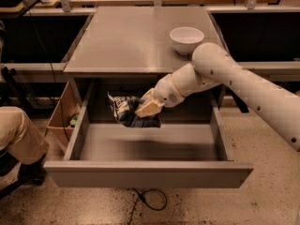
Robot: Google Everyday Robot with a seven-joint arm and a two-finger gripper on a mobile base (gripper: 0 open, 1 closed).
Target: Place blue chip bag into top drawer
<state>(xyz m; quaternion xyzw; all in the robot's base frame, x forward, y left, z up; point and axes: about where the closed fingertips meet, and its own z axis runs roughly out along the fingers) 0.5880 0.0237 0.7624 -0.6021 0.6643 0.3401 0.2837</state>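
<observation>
**Hand (149, 108) clamped on the blue chip bag (123, 112) above the open top drawer (150, 173).**

The grey surface (136, 41) overhangs the drawer's back, its front edge just above the hand. The white arm (243, 93) reaches in from the right. A tan cardboard box (61, 116) sits just left of the drawer. A white bowl (186, 39) stands toward the surface's far right. The bag hangs near the drawer's back, clear of both side walls.

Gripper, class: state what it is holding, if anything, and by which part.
The gripper holds the blue chip bag by the end nearest the arm, above the open top drawer.
</observation>
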